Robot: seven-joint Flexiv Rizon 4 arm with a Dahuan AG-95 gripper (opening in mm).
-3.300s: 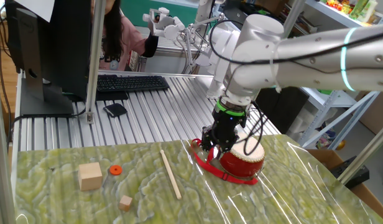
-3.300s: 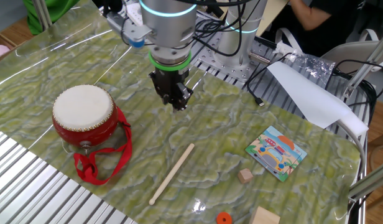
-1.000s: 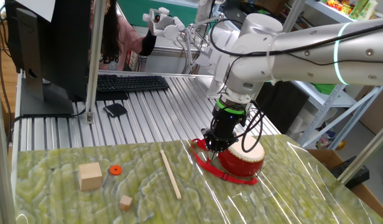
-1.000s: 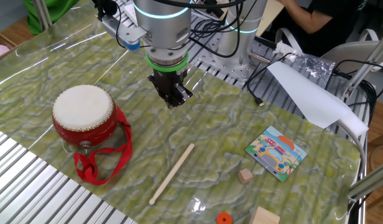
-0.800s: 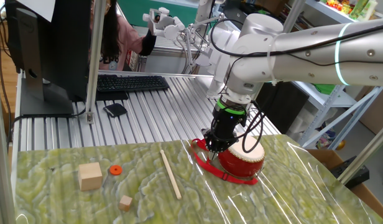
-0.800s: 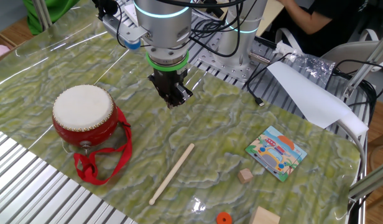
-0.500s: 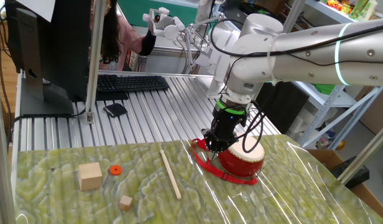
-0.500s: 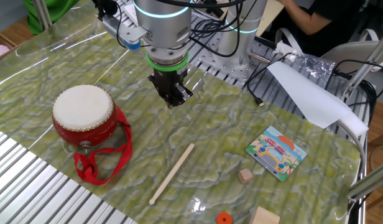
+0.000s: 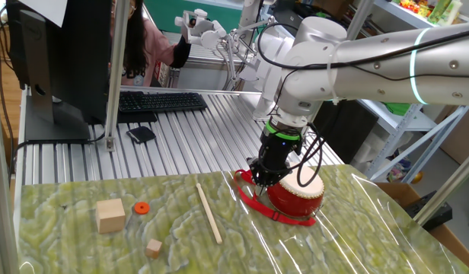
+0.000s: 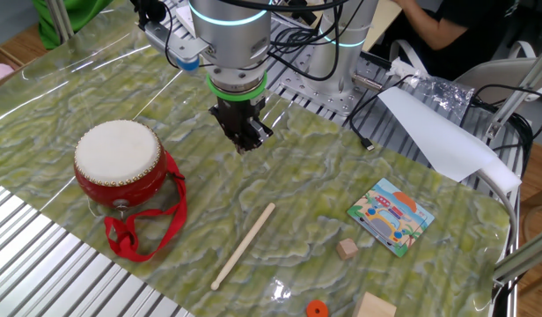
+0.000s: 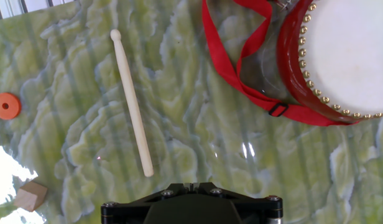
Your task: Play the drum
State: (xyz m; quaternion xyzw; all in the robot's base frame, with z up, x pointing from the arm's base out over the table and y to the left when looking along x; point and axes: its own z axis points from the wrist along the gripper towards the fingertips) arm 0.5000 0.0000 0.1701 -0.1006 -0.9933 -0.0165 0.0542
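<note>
Table: a green marbled mat (image 10: 341,167) under a glossy clear film covers the table (image 9: 82,243), with ribbed metal slats beyond its edges.
Arm: the white arm (image 9: 371,53) reaches in over the mat, its wrist ringed in green light.
Monitor: a dark screen (image 9: 59,53) stands on the slats behind the mat, a black keyboard (image 9: 160,101) beside it.
Paper: a white sheet (image 10: 434,132) lies at the mat's far corner, curling over the edge.
Drum: the drum (image 10: 120,165) sits near one end of the mat, cream skin up, red body studded round the rim; its red strap (image 10: 139,231) lies looped on the mat beside it.
Gripper: the gripper (image 10: 245,143) points down above bare mat, jaws closed together and holding nothing (well apart from the drum in the other fixed view, though one fixed view makes them overlap).
Stick: a thin wooden stick (image 11: 132,102) lies flat between the drum and the small pieces, touching none of them.
Card: a picture card (image 10: 391,216) with a cartoon bus lies flat near the paper.
Large cube: a tan wooden cube (image 9: 110,215) rests at the mat's far end from the drum.
Small cube: a smaller wooden block (image 9: 154,247) sits near it.
Ring: an orange ring (image 9: 141,208) lies just beside the large cube.
In the way: nothing lies between the gripper and the drum.
</note>
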